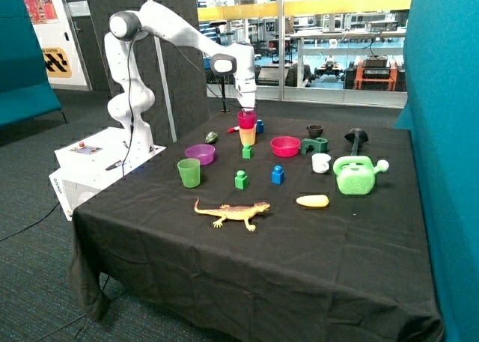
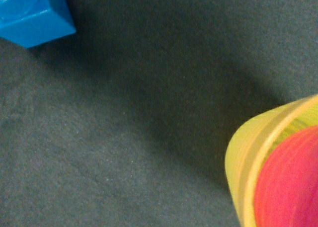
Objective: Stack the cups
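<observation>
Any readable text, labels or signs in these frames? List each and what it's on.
No text can be read.
Side of the white robot base: small dark lettering, too small to read.
Yellow and black sign on the back wall: markings only, no legible words.
Red poster above it: too blurred to read.
Cups, blocks, green watering can: no print visible.
Wrist view: no text.

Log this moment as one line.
gripper: at pink cup | pink cup: nested in yellow cup | green cup: unstacked, apart

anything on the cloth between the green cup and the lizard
No, in the outside view only bare black cloth lies between the green cup and the lizard.
</observation>
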You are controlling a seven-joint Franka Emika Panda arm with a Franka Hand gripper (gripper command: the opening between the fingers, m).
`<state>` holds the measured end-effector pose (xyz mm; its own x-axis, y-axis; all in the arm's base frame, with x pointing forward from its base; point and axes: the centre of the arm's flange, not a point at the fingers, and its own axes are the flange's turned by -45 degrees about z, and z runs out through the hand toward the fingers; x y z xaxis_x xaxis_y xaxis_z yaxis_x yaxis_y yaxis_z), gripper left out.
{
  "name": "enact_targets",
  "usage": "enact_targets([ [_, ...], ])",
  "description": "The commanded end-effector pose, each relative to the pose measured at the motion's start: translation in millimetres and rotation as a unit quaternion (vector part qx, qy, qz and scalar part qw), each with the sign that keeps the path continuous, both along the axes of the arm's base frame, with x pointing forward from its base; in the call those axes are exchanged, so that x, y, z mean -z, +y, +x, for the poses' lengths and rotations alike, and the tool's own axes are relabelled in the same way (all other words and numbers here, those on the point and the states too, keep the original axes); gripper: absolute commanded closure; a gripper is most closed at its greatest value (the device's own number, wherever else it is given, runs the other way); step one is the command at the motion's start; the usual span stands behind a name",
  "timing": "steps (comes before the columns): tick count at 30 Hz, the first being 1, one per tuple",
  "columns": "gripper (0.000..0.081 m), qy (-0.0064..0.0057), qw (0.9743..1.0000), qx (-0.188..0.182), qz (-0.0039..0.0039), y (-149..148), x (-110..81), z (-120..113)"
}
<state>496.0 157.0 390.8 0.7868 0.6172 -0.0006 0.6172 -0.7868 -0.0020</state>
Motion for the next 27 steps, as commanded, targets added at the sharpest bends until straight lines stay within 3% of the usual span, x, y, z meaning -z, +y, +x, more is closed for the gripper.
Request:
enact_targets([
  [1, 0.0808, -0.0008, 1.0, 0.0, -0.00063, 3.3, 7.3, -4.8],
  [11, 0.0808, -0.0008, 1.0, 0.004, -0.00063, 2.2, 10.2, -5.5],
  [12, 0.0773, -0.0008, 1.0, 0.004, -0.00063, 1.9, 10.9, -5.2],
  [15, 0.0505, -0.0008, 1.0, 0.005, -0.00063, 0.7, 13.1, -5.0],
  [18, 0.0331, -0.0008, 1.0, 0.005, -0.00063, -1.7, 15.4, -6.7],
  [21, 0.0287, -0.0008, 1.0, 0.004, -0.00063, -3.9, 16.2, -7.8],
  [27, 0.0286, -0.0008, 1.0, 0.005, -0.00063, -6.0, 16.0, -6.8],
])
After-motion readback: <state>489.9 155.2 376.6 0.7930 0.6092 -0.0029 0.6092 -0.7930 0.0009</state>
